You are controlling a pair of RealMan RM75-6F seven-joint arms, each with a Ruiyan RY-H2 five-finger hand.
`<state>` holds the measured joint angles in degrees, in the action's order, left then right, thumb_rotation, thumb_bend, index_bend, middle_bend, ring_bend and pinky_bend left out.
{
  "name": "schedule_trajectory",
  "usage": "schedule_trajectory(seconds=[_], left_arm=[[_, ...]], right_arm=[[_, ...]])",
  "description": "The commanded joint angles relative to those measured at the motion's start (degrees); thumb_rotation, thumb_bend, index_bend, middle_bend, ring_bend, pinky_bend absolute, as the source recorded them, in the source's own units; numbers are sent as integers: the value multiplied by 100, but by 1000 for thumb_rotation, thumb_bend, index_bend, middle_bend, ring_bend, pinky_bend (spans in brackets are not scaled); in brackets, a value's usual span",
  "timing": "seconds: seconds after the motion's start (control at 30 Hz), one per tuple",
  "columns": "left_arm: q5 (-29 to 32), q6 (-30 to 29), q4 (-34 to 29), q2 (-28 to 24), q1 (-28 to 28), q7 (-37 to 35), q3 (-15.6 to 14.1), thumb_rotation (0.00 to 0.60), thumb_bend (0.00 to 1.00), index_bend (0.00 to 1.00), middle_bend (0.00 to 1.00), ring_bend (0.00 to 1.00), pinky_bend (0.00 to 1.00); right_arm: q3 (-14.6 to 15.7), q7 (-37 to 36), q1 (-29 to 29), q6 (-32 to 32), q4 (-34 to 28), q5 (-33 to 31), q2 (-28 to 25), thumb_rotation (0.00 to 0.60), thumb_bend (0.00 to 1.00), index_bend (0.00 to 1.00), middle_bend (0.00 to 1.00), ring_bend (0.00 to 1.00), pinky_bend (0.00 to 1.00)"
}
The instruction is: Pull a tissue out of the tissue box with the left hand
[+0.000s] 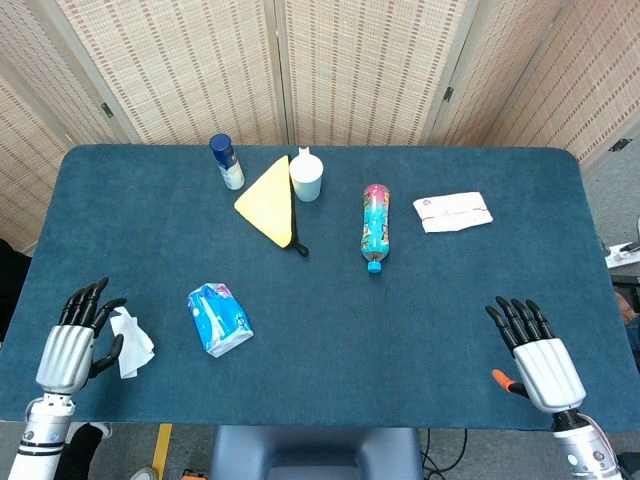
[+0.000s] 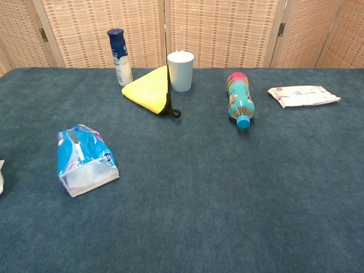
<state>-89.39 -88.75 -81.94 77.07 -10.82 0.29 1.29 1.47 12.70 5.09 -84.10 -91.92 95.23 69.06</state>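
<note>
The blue tissue pack (image 1: 220, 320) (image 2: 85, 162) lies at the front left of the blue table (image 1: 330, 300). A crumpled white tissue (image 1: 131, 340) lies on the cloth to its left, clear of the pack; in the chest view only a sliver of the tissue (image 2: 1, 176) shows at the left edge. My left hand (image 1: 72, 340) hovers at the table's left front corner, fingers spread, with the tissue lying against its thumb side. My right hand (image 1: 540, 360) hovers at the front right, fingers apart and holding nothing. Neither hand appears in the chest view.
At the back stand a blue spray can (image 1: 226, 161) and a white cup (image 1: 306, 176), with a yellow cloth (image 1: 270, 203) between them. A teal bottle (image 1: 375, 226) lies on its side mid-table. A wet-wipe packet (image 1: 453, 211) lies at the back right.
</note>
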Motion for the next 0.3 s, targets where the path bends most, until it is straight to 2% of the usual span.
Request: schedule_trajectory(seconds=[0.03,0.3], left_arm=[[-63,-108,-178,-132,106,-10,-60,600,351,3,0,0,59],[-136,-64,-439,-312,169,182,-117,600,341,0,0,0,50]], right_arm=[[3,-1,-8,-15,-3,7,-7,600,0,0,0,0,0],[6,69,-16,1,5,-21,13,600,0,0,0,0,0]])
